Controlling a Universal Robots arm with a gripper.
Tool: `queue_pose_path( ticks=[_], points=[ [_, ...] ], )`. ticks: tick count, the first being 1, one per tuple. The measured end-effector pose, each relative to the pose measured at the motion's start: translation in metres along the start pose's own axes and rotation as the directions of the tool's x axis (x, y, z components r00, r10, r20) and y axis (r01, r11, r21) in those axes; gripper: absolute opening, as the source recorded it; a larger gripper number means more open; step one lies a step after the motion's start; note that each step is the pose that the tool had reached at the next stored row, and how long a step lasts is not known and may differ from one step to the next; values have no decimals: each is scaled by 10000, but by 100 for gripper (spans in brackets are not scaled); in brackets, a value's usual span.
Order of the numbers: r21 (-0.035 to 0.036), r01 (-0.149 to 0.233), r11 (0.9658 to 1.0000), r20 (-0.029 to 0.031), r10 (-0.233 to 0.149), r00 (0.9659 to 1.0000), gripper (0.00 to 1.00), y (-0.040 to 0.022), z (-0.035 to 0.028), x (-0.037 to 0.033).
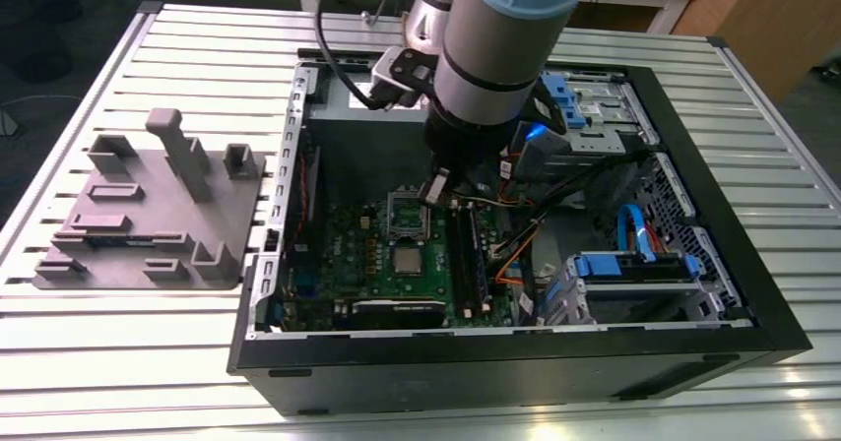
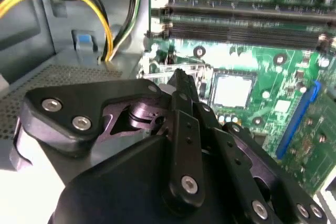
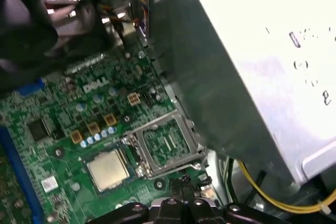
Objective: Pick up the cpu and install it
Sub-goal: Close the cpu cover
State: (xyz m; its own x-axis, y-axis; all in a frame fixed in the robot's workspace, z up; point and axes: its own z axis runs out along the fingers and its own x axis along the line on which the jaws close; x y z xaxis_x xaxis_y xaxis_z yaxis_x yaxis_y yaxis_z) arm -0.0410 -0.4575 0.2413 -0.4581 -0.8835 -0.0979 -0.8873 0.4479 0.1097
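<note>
Arm (image 1: 493,47) is chunky silver-grey tube with a pale blue cap up top and a black collar lower down, black cable trailing off it. Gripper (image 2: 181,85) is matte black, angular linkage plates dotted with shiny silver screws.

A slatted metal work table (image 1: 118,362) is carrying a computer case and a fixture plate.

In the exterior view, the pale ribbed table is filling most of the scene. An open black desktop computer case (image 1: 526,372) is lying on its side on the table, taking up the middle and the exterior view's right, with its interior facing upward. A grey fixture plate (image 1: 145,220) with raised blocks and posts is lying flat on the table just beside the case, toward the exterior view's left.
</note>
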Motion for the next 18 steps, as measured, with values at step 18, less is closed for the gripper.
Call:
queue_pose_path(
  ticks=[18],
  points=[
    [-411,198,9990,786,-165,9968,10,-60,127,-88]
  ],
)
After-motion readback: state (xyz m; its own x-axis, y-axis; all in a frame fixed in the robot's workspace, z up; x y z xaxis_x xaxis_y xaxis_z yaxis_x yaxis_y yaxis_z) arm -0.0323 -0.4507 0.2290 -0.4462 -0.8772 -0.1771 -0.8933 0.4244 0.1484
